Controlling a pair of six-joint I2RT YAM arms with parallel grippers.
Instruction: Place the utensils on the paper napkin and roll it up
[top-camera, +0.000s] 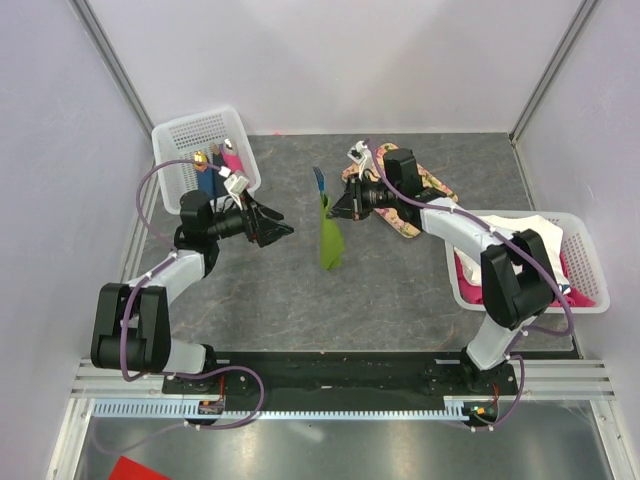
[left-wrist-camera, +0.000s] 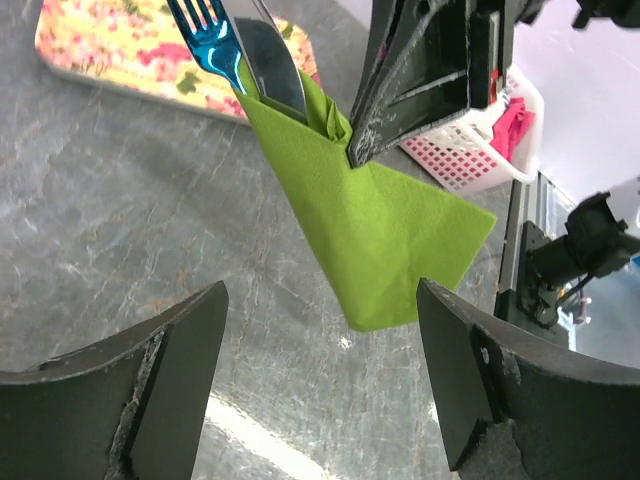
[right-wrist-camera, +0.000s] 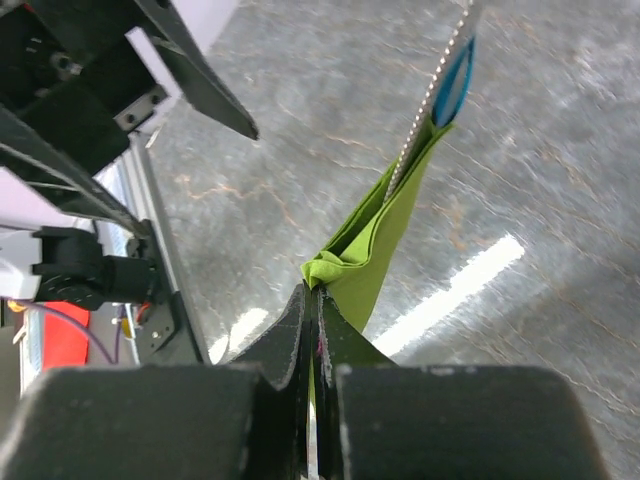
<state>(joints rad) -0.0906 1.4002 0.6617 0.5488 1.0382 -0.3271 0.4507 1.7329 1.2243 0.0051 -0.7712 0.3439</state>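
Right jaws: pressed together, pinching a bunched fold of the thin olive-green paper napkin (right-wrist-camera: 388, 232). I see no gap between them in the right wrist view.

Napkin: folded into a narrow wedge, held in the air above the middle of the grey stone-patterned worktop (top-camera: 400, 290), a little toward the far edge. The long axis stands roughly upright.

Utensils: the bright blue metal fork (left-wrist-camera: 205, 45) and the silvery-grey serrated table knife (left-wrist-camera: 272, 65) are tucked side by side into the fold. Their heads stick out of the top end of the napkin. The handles are hidden inside.

Left jaws: spread wide, aimed at the napkin from its left-edge side, near it but not touching. Nothing lies between them but bare worktop.

Other items:
- The pink-flowered rectangular tray (left-wrist-camera: 110, 45) is beyond the napkin, toward the far-right corner.
- One white mesh plastic basket (top-camera: 190, 130) is at the far-left corner.
- A second white mesh basket (top-camera: 592, 268) is at the right edge, with pink and white cloths in it.
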